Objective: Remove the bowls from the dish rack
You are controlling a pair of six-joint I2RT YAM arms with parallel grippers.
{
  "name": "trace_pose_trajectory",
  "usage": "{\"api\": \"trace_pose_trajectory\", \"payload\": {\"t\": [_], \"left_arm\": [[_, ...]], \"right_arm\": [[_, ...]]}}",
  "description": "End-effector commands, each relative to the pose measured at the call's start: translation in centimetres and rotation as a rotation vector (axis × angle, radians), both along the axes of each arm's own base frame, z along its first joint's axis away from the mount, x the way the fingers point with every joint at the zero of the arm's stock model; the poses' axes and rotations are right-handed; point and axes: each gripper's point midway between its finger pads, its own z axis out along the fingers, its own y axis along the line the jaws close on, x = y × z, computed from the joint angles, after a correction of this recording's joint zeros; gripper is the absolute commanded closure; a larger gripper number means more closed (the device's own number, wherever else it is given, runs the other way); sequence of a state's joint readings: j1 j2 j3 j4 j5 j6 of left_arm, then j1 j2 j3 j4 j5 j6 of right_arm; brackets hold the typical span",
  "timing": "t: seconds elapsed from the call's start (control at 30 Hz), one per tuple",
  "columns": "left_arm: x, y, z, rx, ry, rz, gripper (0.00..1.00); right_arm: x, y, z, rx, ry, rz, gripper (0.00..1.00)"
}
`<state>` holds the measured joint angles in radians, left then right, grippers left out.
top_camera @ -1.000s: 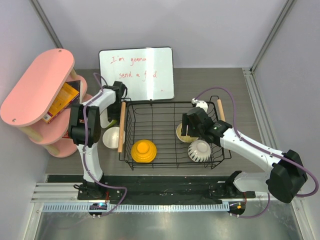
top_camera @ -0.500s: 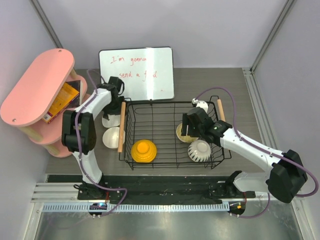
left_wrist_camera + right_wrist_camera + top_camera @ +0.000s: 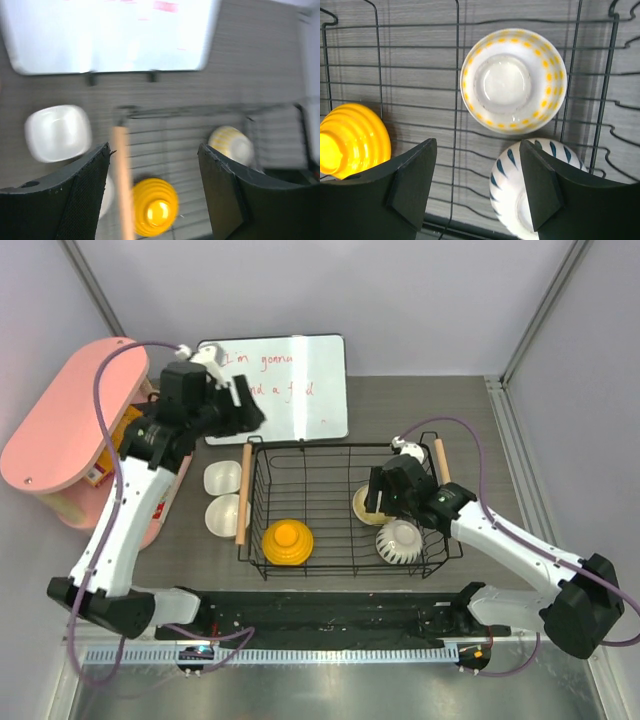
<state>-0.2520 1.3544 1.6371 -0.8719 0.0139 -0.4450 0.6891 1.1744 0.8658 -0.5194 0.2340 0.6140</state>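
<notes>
**Three Bowls in the Rack, Both Grippers Spread**

Nearest the arm bases, the black wire dish rack point(image 3: 300, 445) with wooden rod handles holds an upturned orange-yellow ribbed bowl point(image 3: 287, 541) at its near left. An upturned white bowl with blue stripes point(image 3: 400, 540) lies at its near right. Just behind the striped one sits a cream bowl with yellow dots point(image 3: 513, 80), apparently base up too. The right gripper point(image 3: 477, 150) hovers over this pair, jaws spread wide and empty. Two plain white bowls point(image 3: 222, 477) rest on the grey table point(image 3: 470, 430), just left of the rack's left handle.

Handling: each bowl looks rigid, light, glazed, and so probably slippery and chip-prone. On an inverted bowl, a pinch across the raised foot ring or the wall is likely the surest hold.

Clearance: the rack's right wall stands close, and the two right-hand bowls nearly touch, so a straight vertical lift is advised. Farthest back, the left gripper point(image 3: 154, 150) hangs high, spread and empty, near the whiteboard point(image 3: 300, 390).
</notes>
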Motion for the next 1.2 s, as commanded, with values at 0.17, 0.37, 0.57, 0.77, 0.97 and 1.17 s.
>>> {"api": "trace_pose_trajectory", "payload": {"t": [0.17, 0.37, 0.57, 0.77, 0.97, 1.17], "left_arm": [[-8.3, -16.1, -4.3, -0.151, 0.13, -0.458, 0.29], [-11.2, -16.9, -10.6, -0.024, 0.268, -0.407, 0.25], [-13.9, -15.5, -13.7, 0.025, 0.362, -0.386, 0.23], [-14.9, -14.7, -14.6, 0.061, 0.39, -0.379, 0.23], [-15.1, -14.5, -15.3, 0.013, 0.385, -0.329, 0.23], [-15.3, -14.3, -15.1, 0.018, 0.378, -0.322, 0.22]], "right_arm": [[-2.6, -1.8, 5.4, 0.111, -0.026, -0.066, 0.28], [-6.2, 0.8, 6.9, 0.252, 0.041, 0.024, 0.4], [-7.2, 6.9, 8.1, 0.206, 0.002, 0.124, 0.36], [-8.4, 9.2, 6.7, 0.216, 0.036, 0.134, 0.31], [-11.6, 11.6, 7.0, 0.212, 0.049, 0.17, 0.31], [-11.8, 12.8, 7.9, -0.002, 0.023, 0.29, 0.31]]}}
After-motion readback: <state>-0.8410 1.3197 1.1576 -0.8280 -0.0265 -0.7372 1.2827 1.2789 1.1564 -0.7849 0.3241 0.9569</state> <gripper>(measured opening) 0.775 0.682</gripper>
